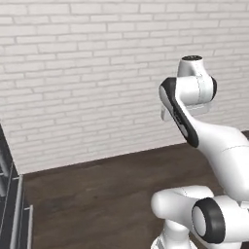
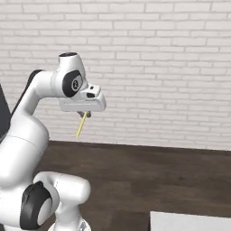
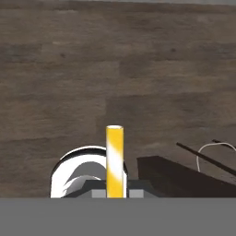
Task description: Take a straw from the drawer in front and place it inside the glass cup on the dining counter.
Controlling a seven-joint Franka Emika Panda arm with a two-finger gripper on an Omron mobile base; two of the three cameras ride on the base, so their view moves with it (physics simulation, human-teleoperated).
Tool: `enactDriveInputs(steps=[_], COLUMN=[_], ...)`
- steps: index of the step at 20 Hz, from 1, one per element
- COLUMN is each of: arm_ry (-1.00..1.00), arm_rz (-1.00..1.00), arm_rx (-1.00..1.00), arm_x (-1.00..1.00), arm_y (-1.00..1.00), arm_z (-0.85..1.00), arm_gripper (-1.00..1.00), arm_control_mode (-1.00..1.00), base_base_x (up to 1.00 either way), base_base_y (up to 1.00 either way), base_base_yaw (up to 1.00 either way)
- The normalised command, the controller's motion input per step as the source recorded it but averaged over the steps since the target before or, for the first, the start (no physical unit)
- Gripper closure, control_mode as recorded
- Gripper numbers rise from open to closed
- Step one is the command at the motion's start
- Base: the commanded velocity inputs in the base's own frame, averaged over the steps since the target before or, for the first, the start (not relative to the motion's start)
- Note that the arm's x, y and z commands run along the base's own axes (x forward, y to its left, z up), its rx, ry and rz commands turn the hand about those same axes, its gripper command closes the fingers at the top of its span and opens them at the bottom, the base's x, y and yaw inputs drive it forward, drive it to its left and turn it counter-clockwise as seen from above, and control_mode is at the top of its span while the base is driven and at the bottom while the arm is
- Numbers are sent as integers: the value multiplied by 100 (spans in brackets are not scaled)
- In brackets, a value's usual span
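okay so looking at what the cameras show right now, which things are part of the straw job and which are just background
Part of the job:
- straw, yellow, hanging down from the shut gripper; also seen end-on in the hand view

Just background:
- white brick wall
- dark wood floor
- white slab corner at the lower right of the right base view; what it belongs to can't be told

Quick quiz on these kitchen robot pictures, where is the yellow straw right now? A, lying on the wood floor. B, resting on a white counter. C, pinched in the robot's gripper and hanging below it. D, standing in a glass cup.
C: the right base view shows the straw slanting down from the shut gripper, clear of the floor, and the hand view shows it between the fingertips.
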Motion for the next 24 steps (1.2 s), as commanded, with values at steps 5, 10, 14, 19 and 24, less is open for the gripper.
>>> enactDriveInputs(steps=[5,10,14,19,24], arm_ry=[0,0,0,0,0], arm_rz=[0,0,0,0,0], arm_rx=[0,0,0,0,0], arm_x=[0,0,0,0,0], arm_y=[0,0,0,0,0], arm_z=[0,0,0,0,0], arm_gripper=[100,100,100,100,100], arm_control_mode=[100,100,100,100,100], base_base_x=[87,75,72,61,61], base_base_y=[8,11,11,10,8], base_base_yaw=[-57,-63,-64,-67,-67])
